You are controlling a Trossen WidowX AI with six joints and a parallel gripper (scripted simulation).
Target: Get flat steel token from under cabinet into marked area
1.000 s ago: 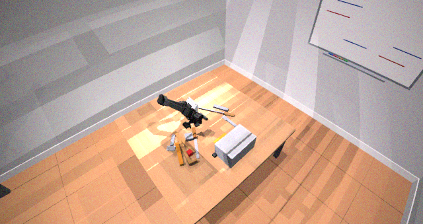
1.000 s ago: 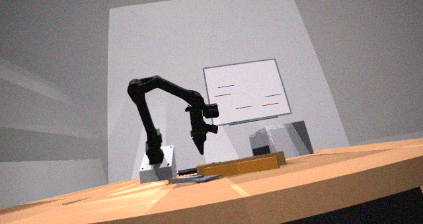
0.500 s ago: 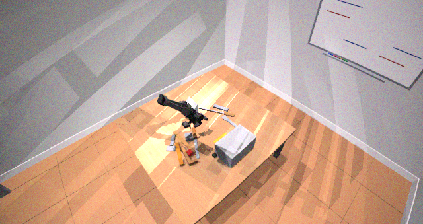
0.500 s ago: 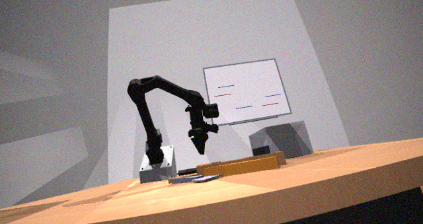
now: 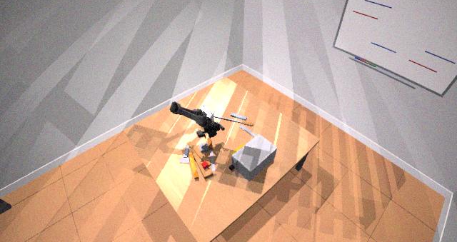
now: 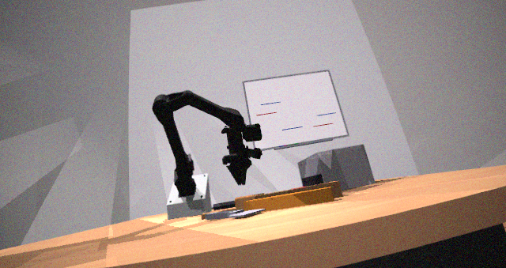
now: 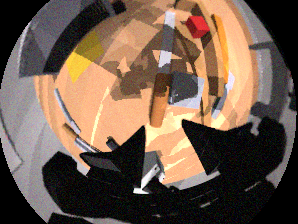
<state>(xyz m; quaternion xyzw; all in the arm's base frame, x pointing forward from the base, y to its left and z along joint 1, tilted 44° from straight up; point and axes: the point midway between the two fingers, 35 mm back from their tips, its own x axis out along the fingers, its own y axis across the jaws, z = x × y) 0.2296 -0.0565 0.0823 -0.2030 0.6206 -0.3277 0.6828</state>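
Observation:
My gripper (image 5: 211, 132) (image 6: 239, 179) (image 7: 162, 124) is open and holds nothing. It hangs above a cluster of tools on the table (image 5: 214, 206). Straight below it lies a tool with an orange-brown handle (image 5: 209, 142) (image 7: 158, 106) and a grey head (image 5: 204, 148) (image 7: 184, 87). The grey cabinet (image 5: 254, 156) (image 6: 340, 166) (image 7: 49, 39) stands to the right of the cluster. A yellow marked patch (image 5: 237, 149) (image 7: 81, 64) shows on the table by the cabinet's near side. The steel token is not in sight in any view.
A long orange bar (image 5: 193, 165) (image 6: 288, 200), a red block (image 5: 205, 164) (image 7: 196, 26) and a grey-tipped stick lie in the cluster. Flat grey pieces (image 5: 186, 153) (image 6: 233, 213) lie at its left. More tools (image 5: 238, 116) lie behind the cabinet.

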